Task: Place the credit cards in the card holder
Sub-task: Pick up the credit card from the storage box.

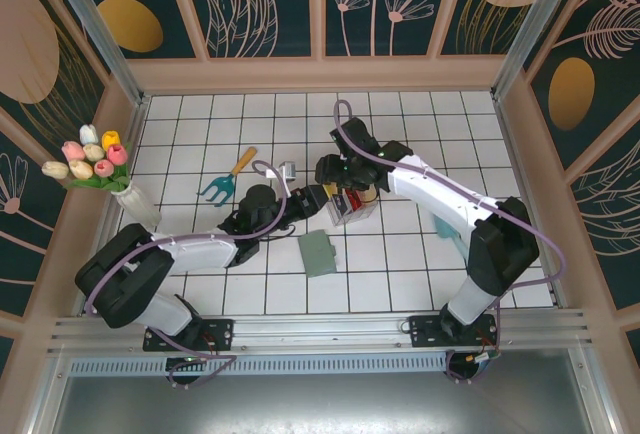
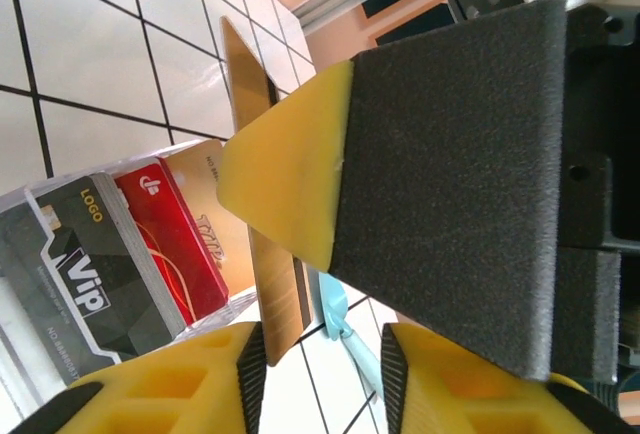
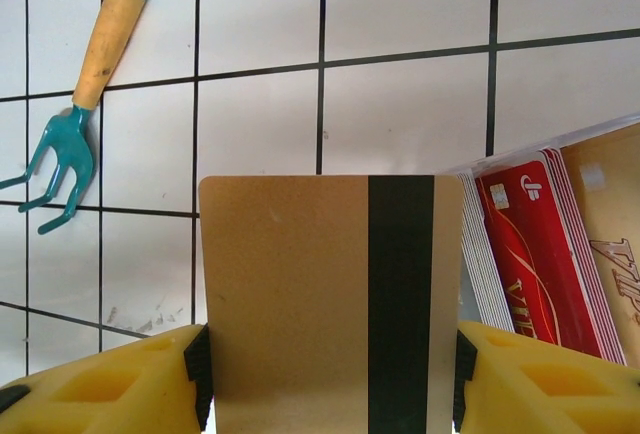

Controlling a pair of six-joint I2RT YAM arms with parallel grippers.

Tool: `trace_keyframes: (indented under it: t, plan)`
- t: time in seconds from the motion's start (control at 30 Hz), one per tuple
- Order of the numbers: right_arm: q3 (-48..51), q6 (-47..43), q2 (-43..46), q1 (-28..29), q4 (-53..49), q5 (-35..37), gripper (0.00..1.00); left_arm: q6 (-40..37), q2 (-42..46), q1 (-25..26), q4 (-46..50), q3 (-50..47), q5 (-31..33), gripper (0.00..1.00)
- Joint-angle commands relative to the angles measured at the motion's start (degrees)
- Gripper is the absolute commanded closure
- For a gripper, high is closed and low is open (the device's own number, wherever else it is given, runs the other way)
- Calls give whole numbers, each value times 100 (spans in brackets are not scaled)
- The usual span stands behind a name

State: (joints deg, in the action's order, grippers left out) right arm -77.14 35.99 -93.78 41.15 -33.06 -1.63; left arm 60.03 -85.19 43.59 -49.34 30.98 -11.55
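Clear tray [image 2: 38, 216] holds credit cards [image 2: 160, 244]; right hand [image 3: 330, 374] pinches a tan card [image 3: 290, 294], left hand [image 2: 325, 384] narrowly parted; overhead, card holder [image 1: 318, 254] below centre.

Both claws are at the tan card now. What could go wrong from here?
The right claw grips the tan plastic card with a black stripe; the left claw is not yet closed on it. Releasing early could drop the card. Closing off-centre could bend or twist it.

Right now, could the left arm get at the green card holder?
Probably yes, once freed: the card holder lies uncovered close beside the left arm. But the left fingers straddle the tan card that the right fingers hold.
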Motion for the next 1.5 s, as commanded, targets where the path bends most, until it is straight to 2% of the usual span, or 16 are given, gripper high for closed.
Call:
trace_keyframes:
  t: [0.0, 0.27, 0.63, 0.67, 0.8, 0.87, 0.93, 1.07, 1.2, 1.27, 1.47]
  plan:
    - [68, 93, 261, -19, 125, -186, 37, -85, -118, 26, -364, 33, 91, 66]
    - [122, 115, 290, -19, 179, -274, 37, -96, -241, 21, -356, 60, 240, 75]
    - [255, 137, 417, -35, 251, -296, 37, 28, -258, 23, -444, 70, 355, 97]
    - [286, 137, 468, -52, 291, -311, 34, 101, -237, 26, -481, 44, 355, 100]
    - [587, 120, 971, -203, 775, -478, 24, 550, -107, 16, -648, -9, 188, 100]
    - [948, 168, 1384, -430, 1295, -844, 17, 837, -36, 17, -824, -59, 37, 100]
    - [1381, 268, 1755, -738, 1817, -1304, 16, 1116, -3, 2, -970, -117, -82, 100]
    - [2060, 496, 2129, -1361, 2679, -2538, 25, 1792, -57, -34, -1903, -331, -387, 100]
    - [2249, 532, 2109, -1476, 3143, -3324, 32, 2246, -163, -63, -2520, -385, -585, 100]
    - [2249, 564, 2008, -1484, 3173, -3466, 40, 2388, -218, -65, -2716, -332, -714, 100]
    - [2457, 781, 1993, -1583, 3655, -3971, 52, 2737, -349, -72, -3185, -406, -693, 100]
